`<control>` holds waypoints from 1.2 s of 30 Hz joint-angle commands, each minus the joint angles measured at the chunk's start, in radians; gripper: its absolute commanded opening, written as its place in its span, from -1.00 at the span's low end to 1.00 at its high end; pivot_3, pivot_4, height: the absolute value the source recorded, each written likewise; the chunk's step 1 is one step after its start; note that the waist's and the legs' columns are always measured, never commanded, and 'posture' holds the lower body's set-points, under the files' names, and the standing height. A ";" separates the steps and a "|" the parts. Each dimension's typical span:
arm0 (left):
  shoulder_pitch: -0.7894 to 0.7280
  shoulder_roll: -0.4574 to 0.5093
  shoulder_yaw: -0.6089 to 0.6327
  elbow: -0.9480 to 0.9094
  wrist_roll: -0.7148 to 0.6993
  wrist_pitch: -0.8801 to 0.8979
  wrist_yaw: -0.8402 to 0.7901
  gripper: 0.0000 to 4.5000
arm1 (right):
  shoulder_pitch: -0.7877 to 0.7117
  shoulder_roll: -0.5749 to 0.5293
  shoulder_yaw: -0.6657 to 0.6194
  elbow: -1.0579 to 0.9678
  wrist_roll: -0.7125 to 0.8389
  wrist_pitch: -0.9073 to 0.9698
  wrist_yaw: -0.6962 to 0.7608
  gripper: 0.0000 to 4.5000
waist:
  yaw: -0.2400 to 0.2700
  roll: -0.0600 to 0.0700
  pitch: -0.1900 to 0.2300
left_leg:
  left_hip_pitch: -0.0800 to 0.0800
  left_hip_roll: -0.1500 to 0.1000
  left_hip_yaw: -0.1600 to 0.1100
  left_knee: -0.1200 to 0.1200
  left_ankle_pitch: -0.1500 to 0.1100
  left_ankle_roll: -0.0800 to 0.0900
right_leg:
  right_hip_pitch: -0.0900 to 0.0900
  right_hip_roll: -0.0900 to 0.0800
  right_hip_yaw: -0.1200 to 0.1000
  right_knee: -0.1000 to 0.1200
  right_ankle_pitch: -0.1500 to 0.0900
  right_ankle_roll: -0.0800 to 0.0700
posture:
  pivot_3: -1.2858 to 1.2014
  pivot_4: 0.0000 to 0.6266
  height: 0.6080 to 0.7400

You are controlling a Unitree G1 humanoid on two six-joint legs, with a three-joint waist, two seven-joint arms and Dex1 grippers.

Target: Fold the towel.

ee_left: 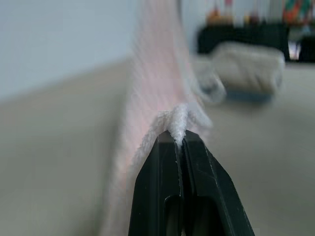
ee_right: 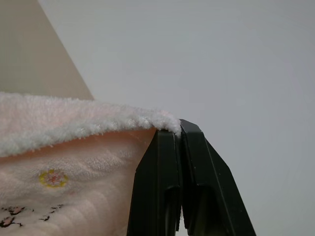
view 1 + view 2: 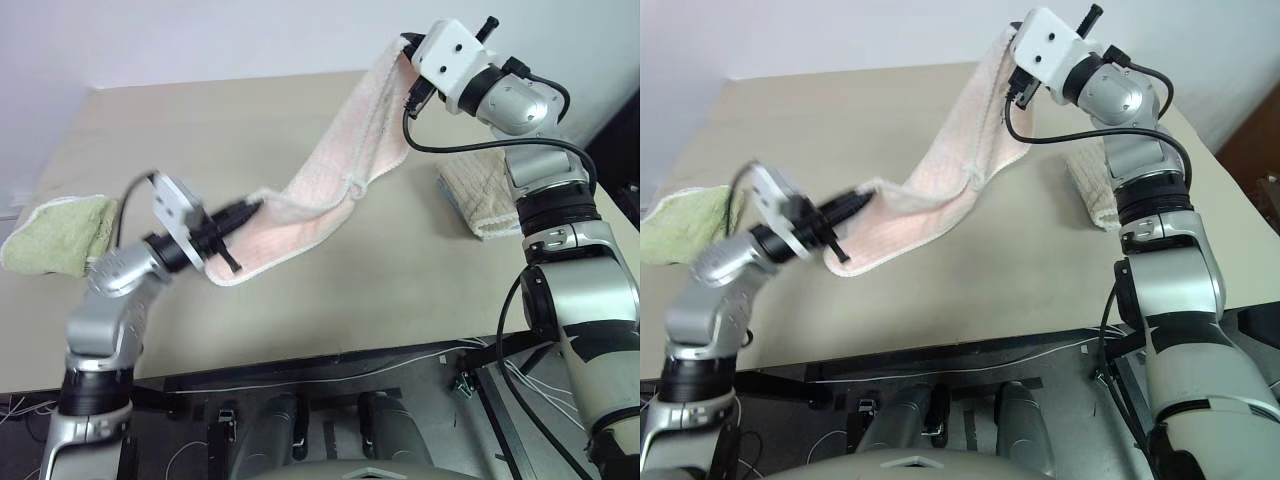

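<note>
Towel (image 3: pixel 330 170) edges in both grippers (image 1: pixel 179 140) (image 2: pixel 178 129)

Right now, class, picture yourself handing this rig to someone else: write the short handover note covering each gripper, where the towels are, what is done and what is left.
Left gripper: shut on the near corner of the pink towel, low over the table.
Right gripper: shut on the towel's far hemmed edge, held high.
The towel hangs stretched between the two grippers, its lower part close to the tabletop.
Green towel lies at the table's left edge; beige towel lies on the right side.
Done: both ends gripped and lifted.
Left: no fold made yet; bring the ends together and lay the towel down.
</note>
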 commanded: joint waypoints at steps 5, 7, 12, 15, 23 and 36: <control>-0.326 0.040 0.157 0.349 -0.033 -0.044 0.083 -0.99 | -0.043 -0.017 -0.024 0.068 0.001 -0.009 -0.040 -1.00 | -0.003 -0.001 0.001 | 0.000 0.000 0.001 -0.001 0.002 0.002 | 0.001 0.002 0.000 0.000 0.001 0.002 | 0.03 -0.52 1.00; -0.420 0.055 0.154 0.482 0.005 -0.099 0.094 -0.99 | -0.052 -0.018 -0.022 0.095 -0.003 -0.010 -0.050 -1.00 | -0.002 -0.002 0.002 | 0.000 0.000 0.000 0.000 0.003 0.001 | 0.001 0.004 -0.001 0.000 0.001 0.003 | 0.03 -0.52 1.00; -0.754 0.120 0.154 1.040 0.098 -0.282 0.095 -0.99 | -0.104 -0.015 -0.034 0.194 0.004 -0.008 -0.073 -1.00 | -0.001 -0.005 0.004 | 0.000 0.000 0.000 0.001 0.003 0.001 | 0.001 0.005 -0.001 0.001 0.001 0.003 | 0.03 -0.52 1.00; -0.854 0.151 0.144 1.244 0.151 -0.397 0.063 -0.99 | -0.134 -0.020 -0.036 0.244 -0.002 -0.006 -0.102 -1.00 | -0.004 -0.005 0.004 | 0.000 0.000 0.002 0.000 0.003 0.001 | 0.001 0.005 -0.001 0.000 0.001 0.003 | 0.03 -0.52 1.00; -0.797 0.263 0.123 1.389 0.215 -0.391 -0.237 -0.99 | 0.015 -0.068 -0.109 0.024 0.168 0.033 0.157 -1.00 | -0.005 -0.008 0.007 | -0.001 0.000 0.002 -0.001 0.002 0.003 | 0.001 0.005 -0.001 0.000 0.001 0.004 | 0.03 -0.52 1.00; -0.394 0.430 0.153 1.174 0.164 -0.180 -0.603 -0.99 | 0.645 -0.283 -0.227 -0.890 0.592 0.631 0.555 -1.00 | 0.007 -0.009 0.007 | -0.001 0.001 0.001 0.003 -0.002 0.004 | 0.001 -0.002 -0.001 0.000 0.001 0.004 | 0.03 -0.52 1.00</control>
